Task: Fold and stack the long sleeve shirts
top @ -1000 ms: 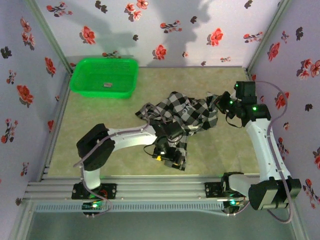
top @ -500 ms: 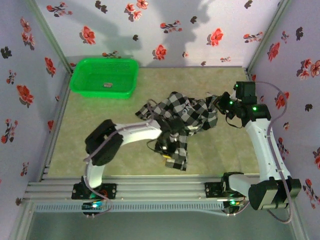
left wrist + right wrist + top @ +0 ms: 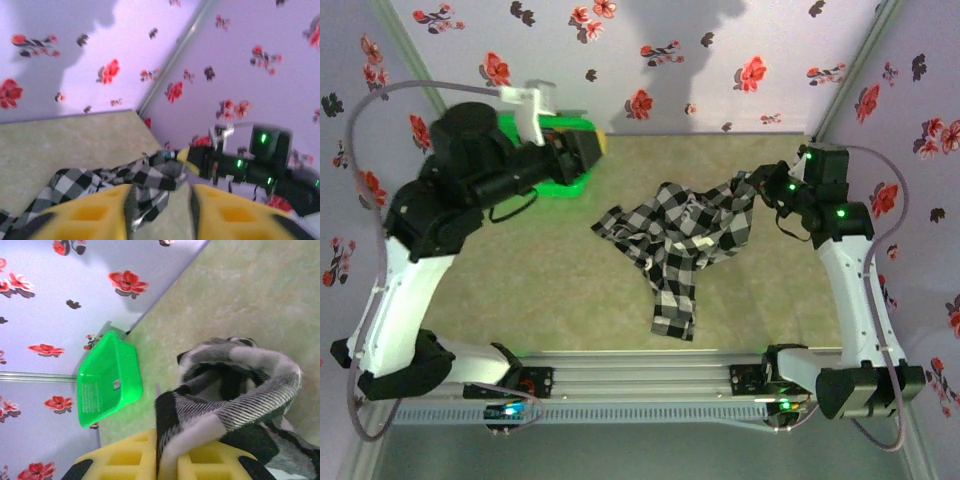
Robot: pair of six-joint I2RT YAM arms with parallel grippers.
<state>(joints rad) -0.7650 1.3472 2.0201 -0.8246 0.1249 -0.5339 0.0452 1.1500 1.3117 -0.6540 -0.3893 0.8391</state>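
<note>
The long sleeve shirt (image 3: 685, 235), black-and-white checked, lies crumpled in the middle of the table, with one strip trailing toward the near edge. Its right end is lifted off the table by my right gripper (image 3: 752, 192). In the right wrist view the yellow fingers (image 3: 125, 460) are shut on a fold of checked shirt cloth (image 3: 235, 405). My left gripper (image 3: 588, 152) hangs high over the back left, apart from the shirt. In the left wrist view its gripper (image 3: 160, 200) is open with nothing between the fingers, and the shirt (image 3: 145, 175) lies beyond it.
A green plastic basket (image 3: 570, 180) stands at the back left, partly hidden by my raised left arm; it shows again as the basket (image 3: 107, 385) in the right wrist view. Flowered walls close the table on three sides. A metal rail (image 3: 650, 365) runs along the near edge.
My left gripper has moved away from the shirt's lower part and swung up and back left, over the basket. The shirt's trailing strip still lies on the table. The right gripper has risen slightly.
</note>
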